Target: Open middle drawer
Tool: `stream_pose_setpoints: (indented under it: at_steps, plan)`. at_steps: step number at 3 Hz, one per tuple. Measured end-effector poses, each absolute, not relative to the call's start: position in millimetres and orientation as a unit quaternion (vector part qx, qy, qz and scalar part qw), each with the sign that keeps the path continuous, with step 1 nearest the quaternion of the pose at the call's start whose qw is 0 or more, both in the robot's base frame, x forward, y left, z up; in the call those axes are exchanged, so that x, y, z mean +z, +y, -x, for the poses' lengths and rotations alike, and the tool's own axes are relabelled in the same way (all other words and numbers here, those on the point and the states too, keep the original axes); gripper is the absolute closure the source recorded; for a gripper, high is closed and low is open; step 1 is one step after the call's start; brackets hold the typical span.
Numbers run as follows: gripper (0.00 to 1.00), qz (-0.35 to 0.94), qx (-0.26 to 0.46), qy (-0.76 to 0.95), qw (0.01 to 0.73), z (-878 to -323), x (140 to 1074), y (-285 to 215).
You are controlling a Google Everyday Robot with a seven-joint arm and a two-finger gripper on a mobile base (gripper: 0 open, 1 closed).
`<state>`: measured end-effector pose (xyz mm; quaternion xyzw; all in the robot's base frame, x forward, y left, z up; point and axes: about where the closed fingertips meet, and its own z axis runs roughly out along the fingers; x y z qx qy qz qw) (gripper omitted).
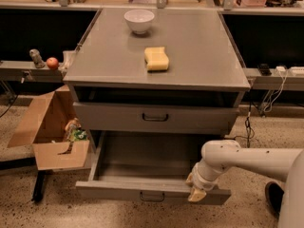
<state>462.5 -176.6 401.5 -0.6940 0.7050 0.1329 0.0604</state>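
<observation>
The grey cabinet has a closed drawer with a dark loop handle just under its top. Below it the middle drawer stands pulled far out, its inside bare, with its small dark handle centred on the front. My gripper hangs from the white arm at the right part of that drawer's front edge, right of the handle. Any drawer beneath is hidden by the open one.
A white bowl and a yellow sponge lie on the cabinet top. An open cardboard box with small items stands on the floor at the left. An apple sits on a side ledge. Cables hang at the right.
</observation>
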Motion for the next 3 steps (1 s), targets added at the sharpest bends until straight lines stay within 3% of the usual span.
stream_pose_setpoints:
  at_steps: [1, 2, 3]
  plan:
    - [0.96, 0.704, 0.133, 0.694, 0.065, -440, 404, -175]
    - [0.0, 0.703, 0.147, 0.692, 0.068, -414, 398, -174]
    - [0.0, 0.703, 0.147, 0.692, 0.068, -414, 398, -174]
